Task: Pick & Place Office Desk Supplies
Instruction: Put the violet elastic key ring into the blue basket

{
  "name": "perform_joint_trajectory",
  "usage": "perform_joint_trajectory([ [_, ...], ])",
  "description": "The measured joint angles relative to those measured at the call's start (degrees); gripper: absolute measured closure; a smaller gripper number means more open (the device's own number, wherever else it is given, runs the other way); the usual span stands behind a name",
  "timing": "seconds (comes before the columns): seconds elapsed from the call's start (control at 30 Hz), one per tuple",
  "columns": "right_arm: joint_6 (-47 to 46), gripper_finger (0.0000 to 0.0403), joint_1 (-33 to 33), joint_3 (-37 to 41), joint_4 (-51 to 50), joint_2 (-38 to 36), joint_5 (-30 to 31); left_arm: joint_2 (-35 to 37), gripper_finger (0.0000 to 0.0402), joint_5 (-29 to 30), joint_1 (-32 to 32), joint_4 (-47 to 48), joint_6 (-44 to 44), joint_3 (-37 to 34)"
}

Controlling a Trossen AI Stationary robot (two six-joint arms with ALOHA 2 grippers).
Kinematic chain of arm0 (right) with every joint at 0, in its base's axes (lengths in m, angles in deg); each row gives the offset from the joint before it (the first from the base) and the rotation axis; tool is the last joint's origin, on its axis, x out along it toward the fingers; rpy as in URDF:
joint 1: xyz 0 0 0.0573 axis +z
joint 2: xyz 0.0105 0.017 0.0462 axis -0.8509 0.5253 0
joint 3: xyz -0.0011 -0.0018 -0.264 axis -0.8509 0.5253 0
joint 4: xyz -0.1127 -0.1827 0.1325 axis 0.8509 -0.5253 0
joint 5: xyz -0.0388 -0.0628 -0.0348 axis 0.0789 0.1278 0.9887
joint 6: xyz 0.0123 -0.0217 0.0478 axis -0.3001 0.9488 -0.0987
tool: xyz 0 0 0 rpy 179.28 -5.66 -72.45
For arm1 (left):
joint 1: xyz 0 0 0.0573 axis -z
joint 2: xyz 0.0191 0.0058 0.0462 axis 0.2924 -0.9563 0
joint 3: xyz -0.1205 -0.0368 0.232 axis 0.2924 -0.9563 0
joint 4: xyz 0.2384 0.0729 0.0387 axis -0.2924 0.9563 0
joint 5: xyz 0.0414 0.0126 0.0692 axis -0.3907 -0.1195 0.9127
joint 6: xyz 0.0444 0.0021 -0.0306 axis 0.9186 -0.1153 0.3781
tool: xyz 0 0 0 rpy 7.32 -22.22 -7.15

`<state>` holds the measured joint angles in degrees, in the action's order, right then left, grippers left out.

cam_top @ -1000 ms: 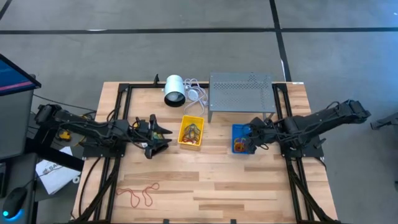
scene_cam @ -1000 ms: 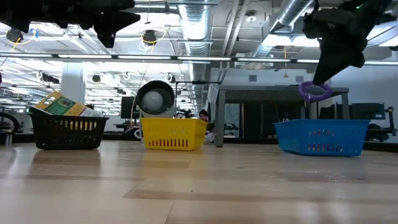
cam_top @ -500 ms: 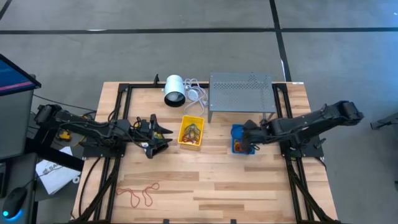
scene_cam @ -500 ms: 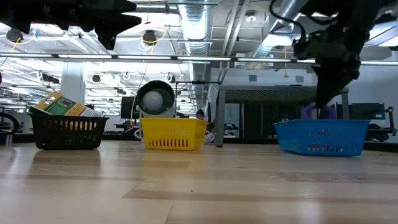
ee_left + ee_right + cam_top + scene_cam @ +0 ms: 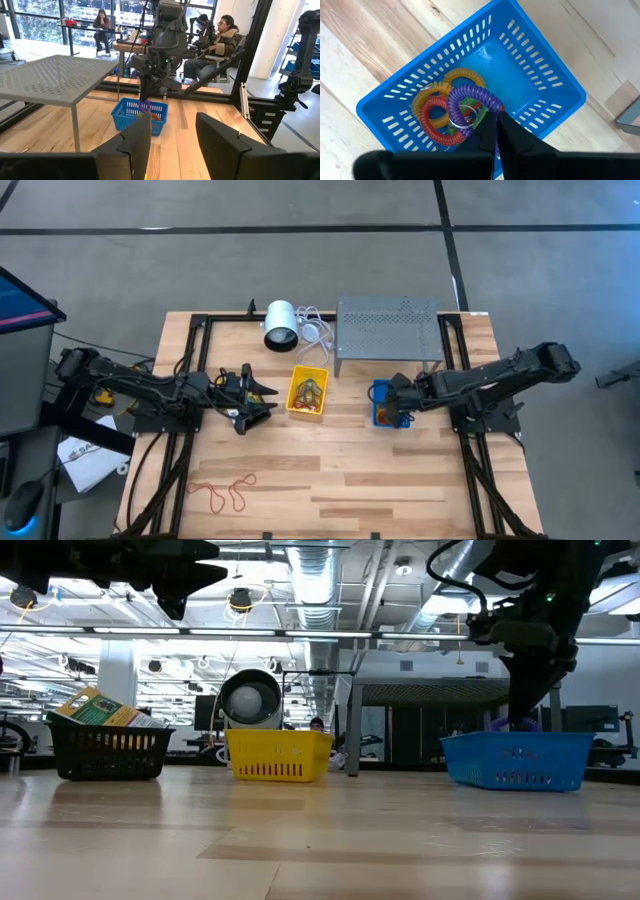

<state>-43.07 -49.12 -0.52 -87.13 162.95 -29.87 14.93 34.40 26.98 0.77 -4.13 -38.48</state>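
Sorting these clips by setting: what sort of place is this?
Likely a robotics lab in an open-plan office: a wooden table with fixed arms, exposed ceiling ducts, and people seated at desks behind.

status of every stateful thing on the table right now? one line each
left end effector: open, empty, raised left of the yellow bin
right end effector: shut on the purple coil, lowered into the blue bin
purple coil: gripped, resting on other coils
blue bin: upright, holds coils
yellow bin: upright, holds bands
black bin: upright, holds packets
red rubber bands: loose on table
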Motion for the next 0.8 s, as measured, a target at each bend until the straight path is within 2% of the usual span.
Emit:
perform_joint_trajectory([
  [0.23, -0.15, 0.0362, -0.15, 0.0, 0.02, 0.0, 0.09, 0.0, 0.025, 0.02, 0.0, 0.0, 0.0, 0.0],
  [0.6, -0.13, 0.0222, -2.23, 0.0, 0.04, 0.0, 0.33, 0.0, 0.025, 0.02, 0.0, 0.0, -0.02, 0.0],
  [0.8, 0.01, 0.0194, -1.7, 0.0, 2.3, -0.02, 0.36, 0.0, 0.025, 0.02, 0.0, 0.02, -0.22, 0.0],
])
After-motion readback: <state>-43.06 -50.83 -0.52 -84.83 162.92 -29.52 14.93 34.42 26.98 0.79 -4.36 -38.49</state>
